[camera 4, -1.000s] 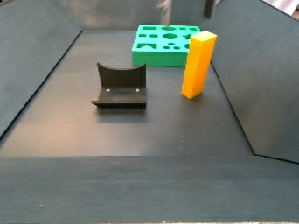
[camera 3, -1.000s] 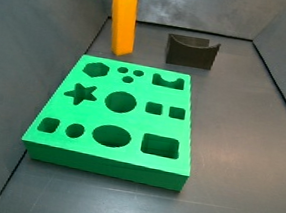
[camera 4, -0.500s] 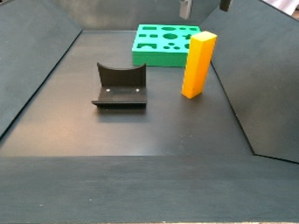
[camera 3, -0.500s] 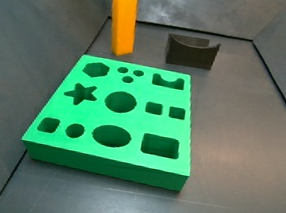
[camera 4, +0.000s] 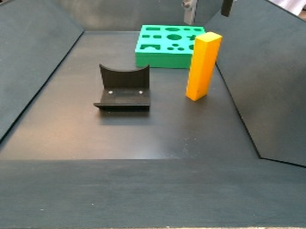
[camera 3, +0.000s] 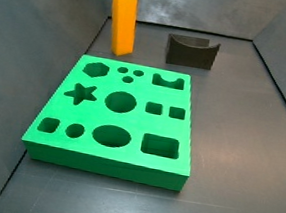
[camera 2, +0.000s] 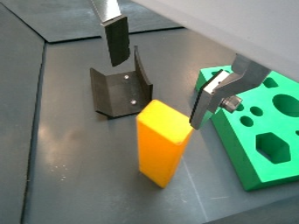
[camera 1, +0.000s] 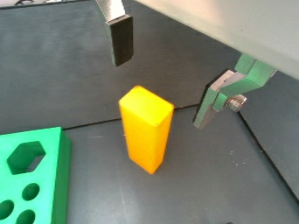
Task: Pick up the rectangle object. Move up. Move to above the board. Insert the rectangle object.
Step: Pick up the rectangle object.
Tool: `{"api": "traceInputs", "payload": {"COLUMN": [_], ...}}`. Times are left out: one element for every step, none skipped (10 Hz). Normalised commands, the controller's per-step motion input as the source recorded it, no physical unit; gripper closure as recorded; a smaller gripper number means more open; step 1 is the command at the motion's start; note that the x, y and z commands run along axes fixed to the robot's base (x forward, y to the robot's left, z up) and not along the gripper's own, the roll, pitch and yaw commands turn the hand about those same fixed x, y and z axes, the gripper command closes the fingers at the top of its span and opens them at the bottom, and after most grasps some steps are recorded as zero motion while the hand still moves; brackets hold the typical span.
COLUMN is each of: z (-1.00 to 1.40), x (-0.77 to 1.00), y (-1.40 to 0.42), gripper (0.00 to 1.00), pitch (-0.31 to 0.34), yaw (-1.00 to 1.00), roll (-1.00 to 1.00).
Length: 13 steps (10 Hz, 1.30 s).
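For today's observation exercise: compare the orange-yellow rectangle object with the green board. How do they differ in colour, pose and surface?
The rectangle object is orange-yellow; the board is bright green. The rectangle object stands upright and tall, while the board lies flat and wide. The rectangle object's faces are plain; the board's top is full of shaped cut-outs. Both rest on the dark floor, untouched: the gripper hangs open above the rectangle object.

gripper (camera 1: 170, 80): two flat silver plate fingers (camera 1: 219, 98), each with a dark rectangular pad (camera 1: 121, 39) on the inner face. One finger plate has a stepped, bracket-like profile with a small round silver screw or pin (camera 2: 232, 105) near its base. Pale grey-white housing above, cut off by the frame edge. In a side view only one silver-grey and one dark finger tip (camera 4: 227, 6) show at the frame's top edge, probably the same fingers
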Motion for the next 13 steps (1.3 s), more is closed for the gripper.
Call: {"api": "traceInputs", "payload": {"z": [-0.1, -0.22, -0.26, -0.33, -0.37, -0.41, -0.41, -0.4, -0.37, -0.37, -0.3, -0.08, 0.0], "x": [-0.06, -0.05, 0.0, -0.08, -0.05, -0.07, -0.06, -0.01, 0.0, 0.0, 0.03, 0.01, 0.0], "y": [-0.12, -0.03, 0.0, -0.01, -0.05, -0.02, -0.02, -0.02, -0.06, -0.04, -0.03, 0.0, 0.0], "gripper": [0.0, 0.0, 0.0, 0.0, 0.0, 0.0, 0.0, 0.0, 0.0, 0.0, 0.0, 0.0, 1.0], "pitch": [-0.006, -0.024, -0.03, -0.057, -0.053, -0.067, -0.073, -0.074, -0.074, -0.06, -0.041, -0.017, 0.0], "yaw": [0.16, 0.19, 0.2, 0.18, 0.19, 0.18, 0.16, 0.12, 0.02, 0.0, 0.0, 0.0, 0.0], "roll": [0.0, 0.0, 0.0, 0.0, 0.0, 0.0, 0.0, 0.0, 0.0, 0.0, 0.0, 0.0, 0.0]}}
